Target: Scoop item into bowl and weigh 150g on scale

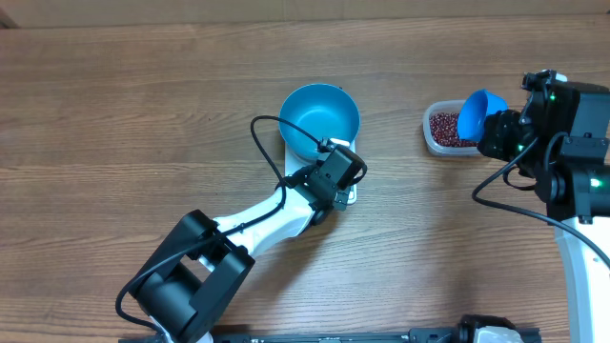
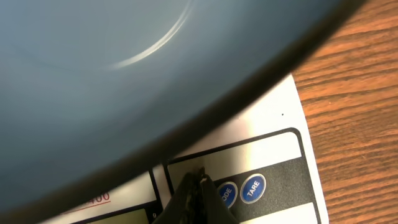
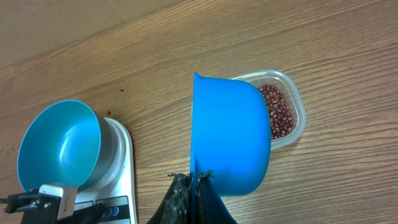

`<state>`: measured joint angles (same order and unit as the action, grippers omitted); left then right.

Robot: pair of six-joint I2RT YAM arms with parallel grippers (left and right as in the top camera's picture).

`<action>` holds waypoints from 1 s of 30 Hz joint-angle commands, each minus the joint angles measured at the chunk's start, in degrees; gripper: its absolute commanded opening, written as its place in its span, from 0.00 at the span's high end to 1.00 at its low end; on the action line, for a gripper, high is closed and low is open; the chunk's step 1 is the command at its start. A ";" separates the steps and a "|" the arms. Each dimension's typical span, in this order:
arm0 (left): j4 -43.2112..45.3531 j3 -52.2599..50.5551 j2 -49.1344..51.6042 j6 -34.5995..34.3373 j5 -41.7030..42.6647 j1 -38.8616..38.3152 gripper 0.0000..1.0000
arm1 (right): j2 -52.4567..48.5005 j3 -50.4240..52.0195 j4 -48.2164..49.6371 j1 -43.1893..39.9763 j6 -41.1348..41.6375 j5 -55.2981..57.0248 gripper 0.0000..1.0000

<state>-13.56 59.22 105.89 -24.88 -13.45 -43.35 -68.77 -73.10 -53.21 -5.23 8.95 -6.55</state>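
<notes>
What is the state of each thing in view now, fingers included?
bowl: empty, standing on the scale
scale: carrying the bowl
beans: lying in the tub
tub: open, no lid
scoop: held tilted over the tub
left fingers: shut, at the scale's buttons
right fingers: shut on the scoop

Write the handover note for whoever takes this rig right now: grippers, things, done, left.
Left gripper: shut, empty, tips at the scale button strip, beside the MODE button.
Right gripper: shut on the blue scoop, held over the tub of beans; scoop looks empty from overhead.
Bowl: on the scale, empty.
Done: bowl placed.
Left: scoop beans into the bowl up to the target weight.
</notes>
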 commanded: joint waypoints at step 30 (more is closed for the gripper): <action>-2.36 -0.15 1.68 0.48 2.89 0.26 0.96 | 0.50 -1.11 -0.04 -0.31 -0.28 0.50 0.96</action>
<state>-15.03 59.55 105.89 -24.91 -12.36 -43.35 -68.77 -73.10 -53.21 -5.23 8.95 -6.57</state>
